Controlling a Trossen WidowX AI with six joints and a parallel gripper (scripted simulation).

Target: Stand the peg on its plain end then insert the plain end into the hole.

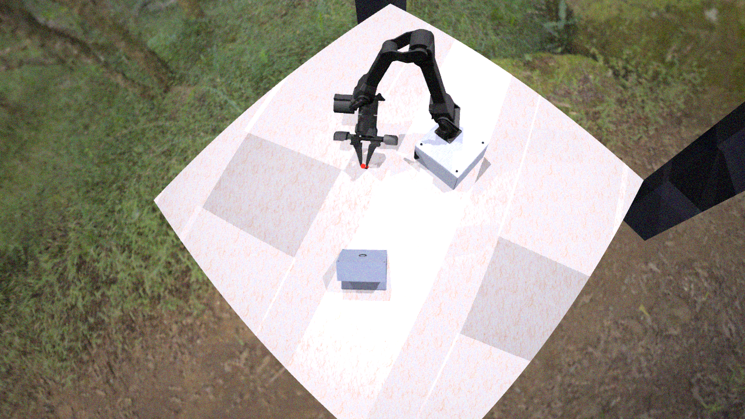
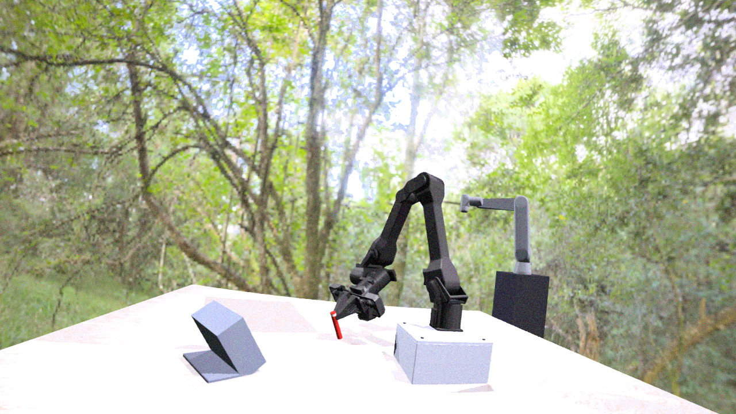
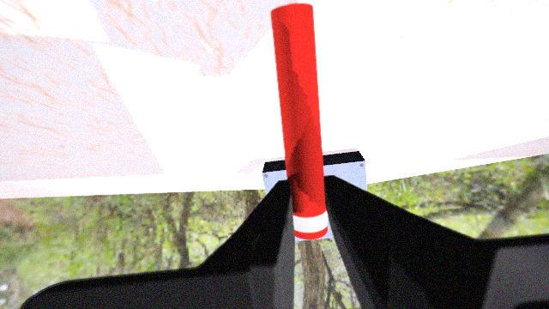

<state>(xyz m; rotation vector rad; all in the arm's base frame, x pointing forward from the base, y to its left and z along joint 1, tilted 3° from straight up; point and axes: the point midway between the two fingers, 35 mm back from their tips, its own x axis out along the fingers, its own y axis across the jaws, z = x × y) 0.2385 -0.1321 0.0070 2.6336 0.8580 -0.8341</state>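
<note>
The red peg (image 1: 362,166) (image 2: 336,327) (image 3: 300,107) is nearly upright in the exterior view, leaning slightly, with its white-banded end up and its plain end down near or on the table; contact cannot be told. My gripper (image 1: 365,165) (image 2: 335,314) (image 3: 308,184) is shut on the peg close below the white band, reaching in at a low slant. The grey-blue sloped panel block (image 1: 362,268) (image 2: 239,340) stands well away from the peg. Its hole (image 1: 362,255) shows as a small dark ring in the top view and is hidden in the exterior view.
The arm's white base box (image 1: 451,156) (image 2: 450,360) (image 3: 358,173) stands beside the gripper's side of the table (image 1: 417,249). A second, grey arm (image 2: 521,226) on a dark pedestal (image 2: 520,303) stands beyond the table edge.
</note>
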